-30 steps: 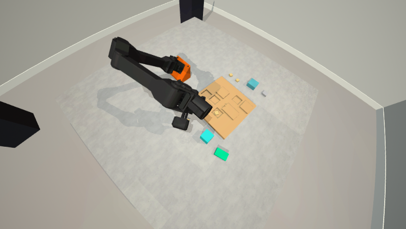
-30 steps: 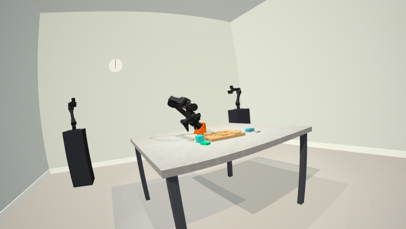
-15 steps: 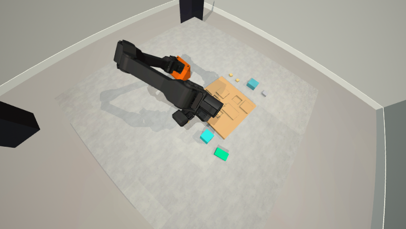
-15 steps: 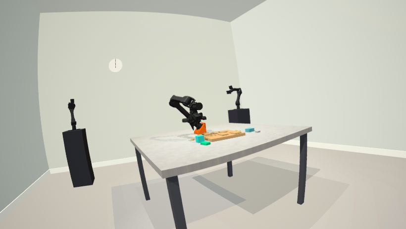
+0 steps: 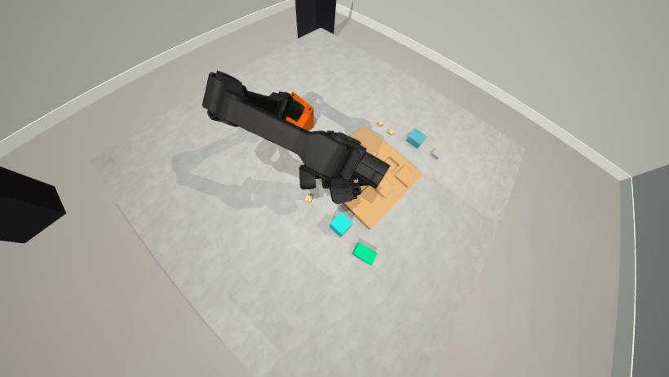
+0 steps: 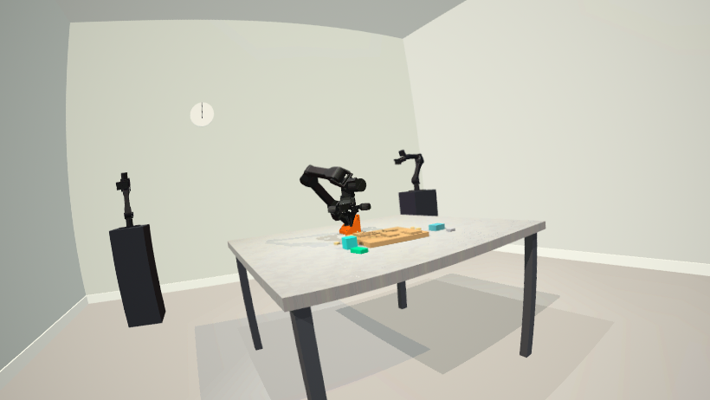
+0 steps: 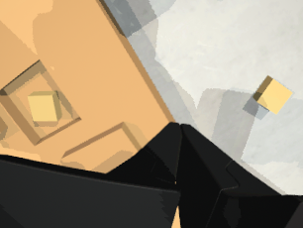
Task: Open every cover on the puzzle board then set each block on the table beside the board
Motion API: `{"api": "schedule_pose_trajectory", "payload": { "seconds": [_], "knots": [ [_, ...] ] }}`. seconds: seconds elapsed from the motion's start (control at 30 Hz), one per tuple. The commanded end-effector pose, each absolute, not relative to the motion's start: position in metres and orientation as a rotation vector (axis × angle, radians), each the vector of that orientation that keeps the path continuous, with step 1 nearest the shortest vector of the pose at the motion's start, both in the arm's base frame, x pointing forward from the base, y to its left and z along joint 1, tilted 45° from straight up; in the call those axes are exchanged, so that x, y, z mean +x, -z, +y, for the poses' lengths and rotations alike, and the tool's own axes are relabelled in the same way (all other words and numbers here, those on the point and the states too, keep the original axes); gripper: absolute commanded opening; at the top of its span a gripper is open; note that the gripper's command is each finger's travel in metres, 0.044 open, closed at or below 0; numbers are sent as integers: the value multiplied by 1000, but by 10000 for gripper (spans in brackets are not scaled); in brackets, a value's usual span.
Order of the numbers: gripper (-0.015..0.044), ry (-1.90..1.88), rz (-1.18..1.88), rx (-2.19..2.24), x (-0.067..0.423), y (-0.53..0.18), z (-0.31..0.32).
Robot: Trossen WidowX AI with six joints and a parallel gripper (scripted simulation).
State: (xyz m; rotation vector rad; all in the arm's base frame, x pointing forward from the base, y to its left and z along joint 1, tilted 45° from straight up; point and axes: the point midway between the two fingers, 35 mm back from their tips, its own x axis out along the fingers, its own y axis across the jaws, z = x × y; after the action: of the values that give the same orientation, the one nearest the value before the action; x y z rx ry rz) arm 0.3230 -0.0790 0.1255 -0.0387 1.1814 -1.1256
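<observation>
Overhead, arm hides much of the puzzle board (image 5: 402, 179), end effector (image 7: 178, 135) fully closed, empty.

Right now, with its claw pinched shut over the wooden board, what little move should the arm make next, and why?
Probably open the gripper and shift it over the small yellow block lying in an uncovered well of the board. The fingers are shut on nothing, and another block already rests on the table beside the board.

Top looks down, exterior stands far off, wrist hovers close; all share the puzzle board (image 5: 399, 187).
</observation>
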Motion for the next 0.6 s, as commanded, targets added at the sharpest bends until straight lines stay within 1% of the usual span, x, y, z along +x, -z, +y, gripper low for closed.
{"api": "schedule_pose_trajectory", "payload": {
  "seconds": [0.0,0.47,0.57],
  "knots": [
    [0,1477,711,531,352,-93,-40],
    [0,1698,218,1007,363,-69,-18],
    [0,1709,181,1039,363,-68,-17]
  ]
}}
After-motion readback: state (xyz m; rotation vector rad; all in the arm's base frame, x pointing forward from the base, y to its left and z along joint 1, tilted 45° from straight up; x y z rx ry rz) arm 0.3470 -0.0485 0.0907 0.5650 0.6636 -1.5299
